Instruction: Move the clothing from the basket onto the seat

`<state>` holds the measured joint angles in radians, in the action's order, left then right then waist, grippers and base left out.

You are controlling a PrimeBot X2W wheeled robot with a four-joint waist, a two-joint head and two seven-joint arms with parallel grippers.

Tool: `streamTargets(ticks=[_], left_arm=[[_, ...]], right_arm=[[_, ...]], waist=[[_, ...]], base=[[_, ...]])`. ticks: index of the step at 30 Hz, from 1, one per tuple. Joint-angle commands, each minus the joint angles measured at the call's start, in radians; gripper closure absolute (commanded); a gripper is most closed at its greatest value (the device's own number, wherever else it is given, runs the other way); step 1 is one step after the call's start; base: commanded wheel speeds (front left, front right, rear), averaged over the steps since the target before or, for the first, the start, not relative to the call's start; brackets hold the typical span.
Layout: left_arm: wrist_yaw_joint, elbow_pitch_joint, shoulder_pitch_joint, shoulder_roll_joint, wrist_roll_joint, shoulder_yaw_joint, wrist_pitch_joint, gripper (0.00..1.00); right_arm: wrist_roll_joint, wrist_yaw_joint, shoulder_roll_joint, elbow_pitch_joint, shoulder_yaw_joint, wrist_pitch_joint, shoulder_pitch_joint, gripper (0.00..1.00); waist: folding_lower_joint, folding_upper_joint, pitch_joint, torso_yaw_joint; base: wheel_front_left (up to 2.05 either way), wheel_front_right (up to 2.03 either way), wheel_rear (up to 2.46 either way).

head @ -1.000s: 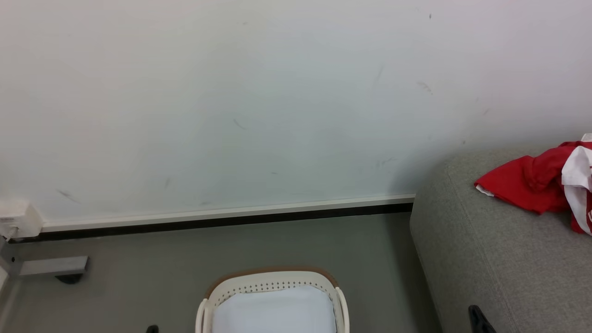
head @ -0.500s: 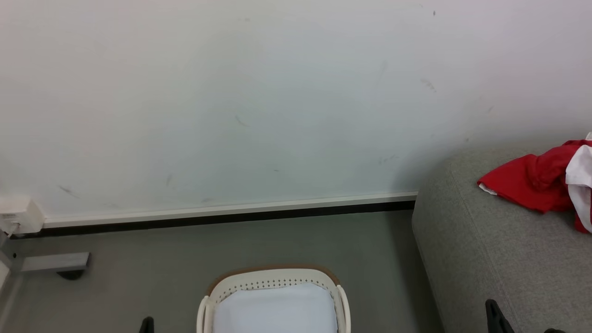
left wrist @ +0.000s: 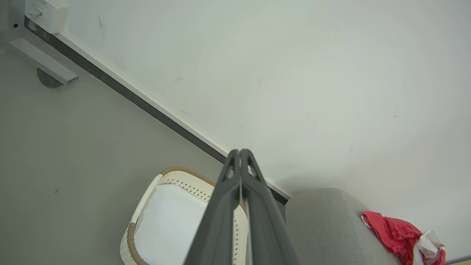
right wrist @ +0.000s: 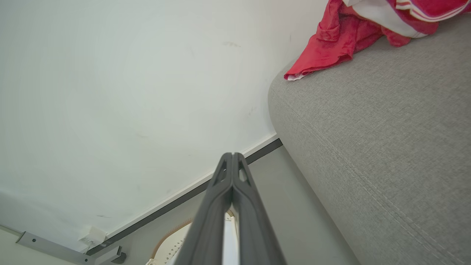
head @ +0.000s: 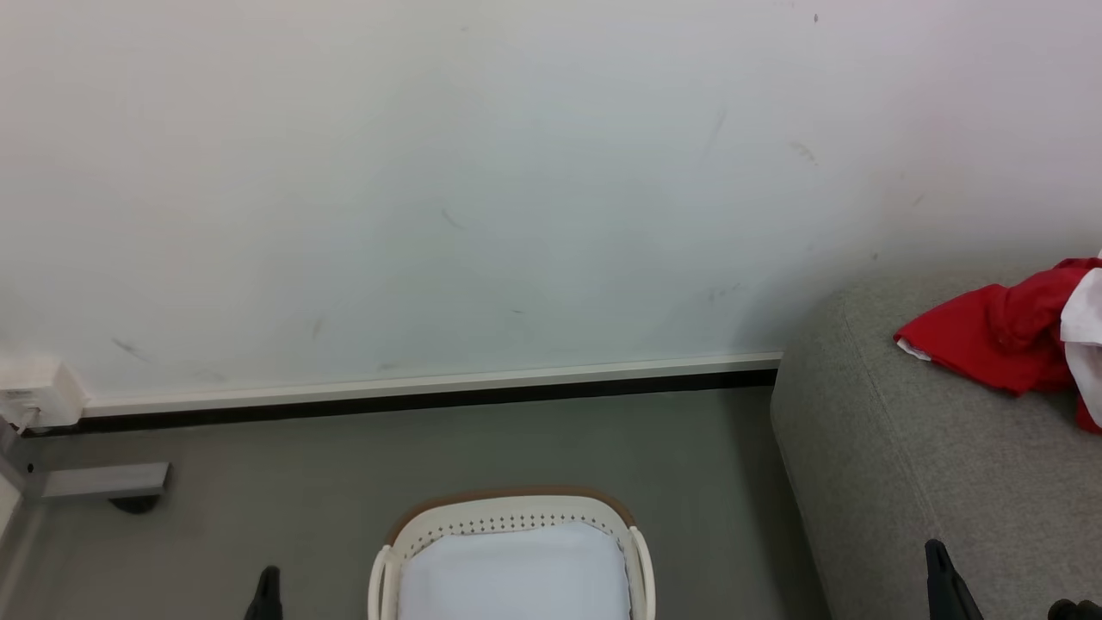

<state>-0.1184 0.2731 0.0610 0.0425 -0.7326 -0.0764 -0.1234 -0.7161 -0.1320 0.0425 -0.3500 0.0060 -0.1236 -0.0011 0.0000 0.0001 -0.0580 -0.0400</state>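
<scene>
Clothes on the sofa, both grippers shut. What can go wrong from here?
1. The clothing lies near the rounded end of the seat, with one corner close to the edge; it might slide off.
2. The basket is cut off by the head view's bottom edge. White lining shows, but a garment left in the hidden part can't be ruled out.
3. The right gripper, shut and empty, sits close to the seat's side and could brush it when swinging.

A scuffed white painted wall (head: 516, 172) meets a smooth grey-green floor (head: 430, 448) along a white-and-black skirting strip (head: 430, 387). At the floor's left edge, 1 grey metal bar (head: 103, 480) sits below a white plastic box (head: 39, 392).
</scene>
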Motion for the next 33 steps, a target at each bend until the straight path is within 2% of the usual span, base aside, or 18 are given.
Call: streamTargets(ticks=[1, 33], left_arm=[[-0.004, -0.016, -0.028, 0.007, -0.046, -0.005, 0.009, 1.00], [-0.008, -0.023, -0.093, 0.009, -0.409, -0.021, 0.109, 1.00]], right_arm=[[-0.041, 0.001, 0.007, 0.021, -0.008, 0.008, -0.035, 1.00], [-0.412, 0.001, 0.009, 0.060, -0.058, 0.108, -0.070, 1.00]], waist=[[0.0000, -0.0001, 0.001, 0.001], [0.0000, -0.0001, 0.021, 0.014]], base=[[0.00, 0.00, 0.00], [0.00, 0.00, 0.00]])
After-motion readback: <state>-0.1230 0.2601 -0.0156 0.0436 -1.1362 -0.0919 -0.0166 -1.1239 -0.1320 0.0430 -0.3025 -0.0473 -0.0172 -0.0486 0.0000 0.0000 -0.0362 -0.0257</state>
